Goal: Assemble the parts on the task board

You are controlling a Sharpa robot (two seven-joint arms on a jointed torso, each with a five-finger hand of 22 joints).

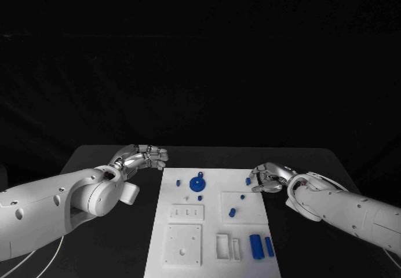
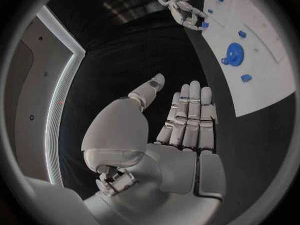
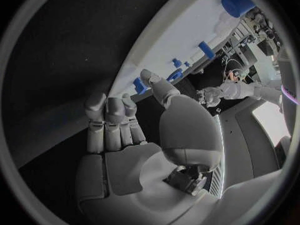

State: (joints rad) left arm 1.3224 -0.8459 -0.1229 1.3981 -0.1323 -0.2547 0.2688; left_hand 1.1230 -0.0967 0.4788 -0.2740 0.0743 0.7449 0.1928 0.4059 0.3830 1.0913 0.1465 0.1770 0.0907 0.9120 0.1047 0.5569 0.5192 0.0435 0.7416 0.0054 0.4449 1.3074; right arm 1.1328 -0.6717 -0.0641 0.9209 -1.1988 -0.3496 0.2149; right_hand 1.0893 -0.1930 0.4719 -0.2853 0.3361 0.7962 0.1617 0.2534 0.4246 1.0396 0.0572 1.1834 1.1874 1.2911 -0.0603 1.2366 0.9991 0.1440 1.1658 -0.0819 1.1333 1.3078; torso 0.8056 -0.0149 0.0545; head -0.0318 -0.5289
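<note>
Silver left hand [image 1: 142, 157] hovers empty, fingers straight, beside the task board [image 1: 209, 255]; right hand [image 1: 269, 177] reaches for a small blue part [image 1: 249, 181] at the board's edge

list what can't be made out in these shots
- Right hand, head view: whether it touches the small blue part at the board edge; its fingertips are too close to it to tell.
- Board's near edge, head view: cut off by the picture's bottom.
- Tiny parts by the blue gear, head view: too small to tell their shape.
</note>
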